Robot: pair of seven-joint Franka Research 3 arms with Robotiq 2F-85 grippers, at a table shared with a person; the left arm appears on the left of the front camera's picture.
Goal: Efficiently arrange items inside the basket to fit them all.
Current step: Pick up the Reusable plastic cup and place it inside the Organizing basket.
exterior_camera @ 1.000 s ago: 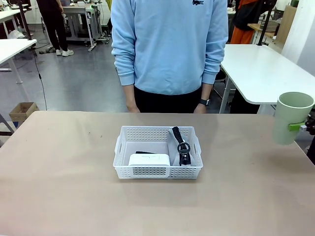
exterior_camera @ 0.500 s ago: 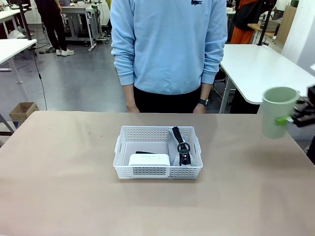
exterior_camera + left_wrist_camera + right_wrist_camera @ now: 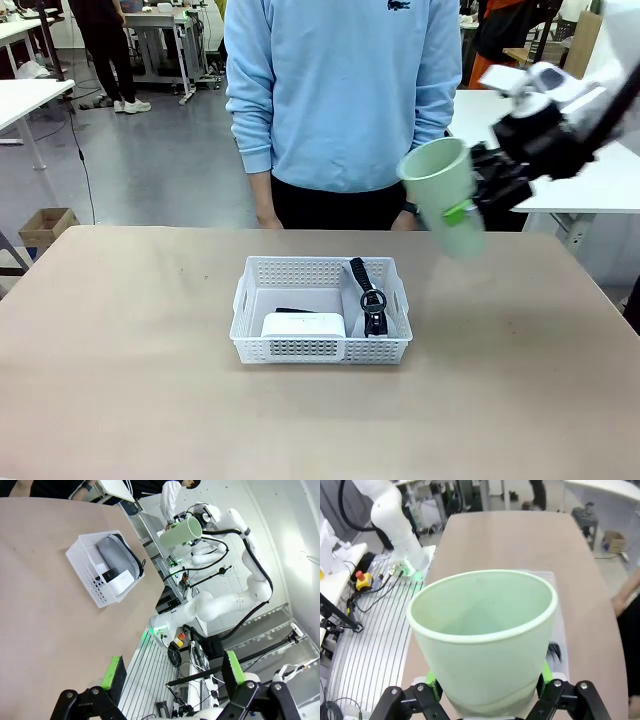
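The white perforated basket [image 3: 320,345] sits mid-table. Inside it, a small white box [image 3: 303,325] lies at the front left, and the grey pouch's black trim and ring pull [image 3: 371,298] show on the right. A sliver of the black stapler [image 3: 292,311] peeks out behind the box. My right gripper [image 3: 457,211] is shut on the pale green cup [image 3: 440,185], holding it tilted in the air above and right of the basket. In the right wrist view the cup [image 3: 485,630] stands between the green pads [image 3: 433,686]. My left gripper [image 3: 172,671] is open, holds nothing, and is far from the basket [image 3: 95,577].
A person in a light blue sweatshirt [image 3: 343,90] stands at the far edge, hands [image 3: 268,218] hanging down just behind the table. White tables [image 3: 530,140] stand behind on the right. Bare tabletop [image 3: 120,330] surrounds the basket on all sides.
My right arm has swung the cup from the table's far right edge up and left toward the basket, and the cup now tilts. The basket's contents and the person have not moved.
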